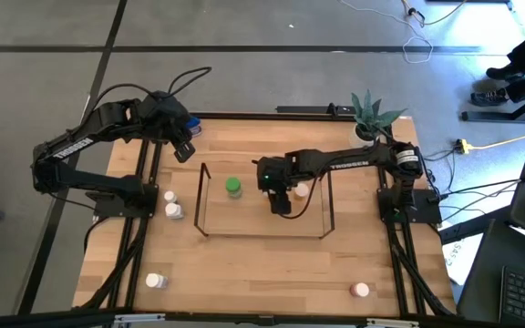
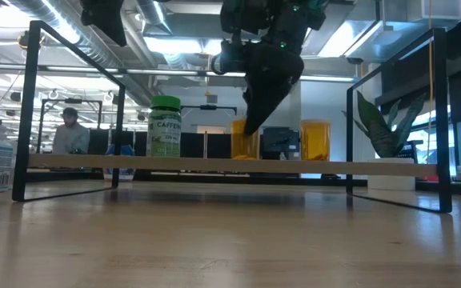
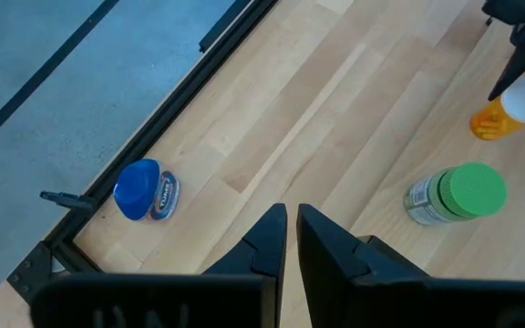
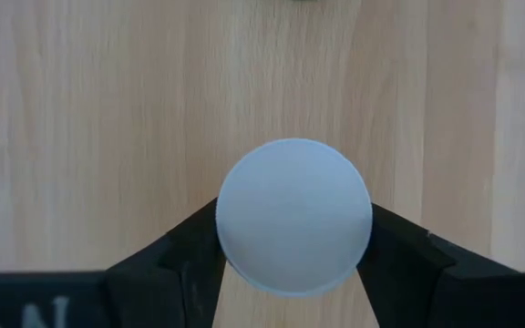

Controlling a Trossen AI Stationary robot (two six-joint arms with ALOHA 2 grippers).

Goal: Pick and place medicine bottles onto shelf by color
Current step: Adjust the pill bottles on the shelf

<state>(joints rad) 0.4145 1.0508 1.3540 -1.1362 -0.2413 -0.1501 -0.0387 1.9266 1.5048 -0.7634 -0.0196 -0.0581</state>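
Observation:
The shelf (image 1: 200,196) is a dark wire frame over a light wood board (image 2: 214,164). A green-capped bottle (image 1: 233,188) stands upright on it, as the low view (image 2: 165,126) also shows. My right gripper (image 1: 281,202) is above the shelf's middle, shut on a white-capped orange bottle (image 4: 293,228). A second orange bottle (image 2: 314,140) stands just beside it. My left gripper (image 1: 184,150) hangs shut and empty over the table's far left. A blue-capped bottle (image 3: 144,191) stands upright by the far edge. My right gripper pinches the bottle's round white cap (image 4: 231,239) between its two fingers, one on each opposite side of the rim. The fingers (image 2: 254,112) come from above, pointing down. The bottle is upright, and its base (image 2: 244,154) looks level with the shelf board.
Two white-capped bottles (image 1: 170,204) stand left of the shelf. A white bottle (image 1: 156,281) and a pink-capped one (image 1: 361,290) are near the front edge. A potted plant (image 1: 372,114) stands at the far right. A person (image 2: 70,132) shows in the room beyond.

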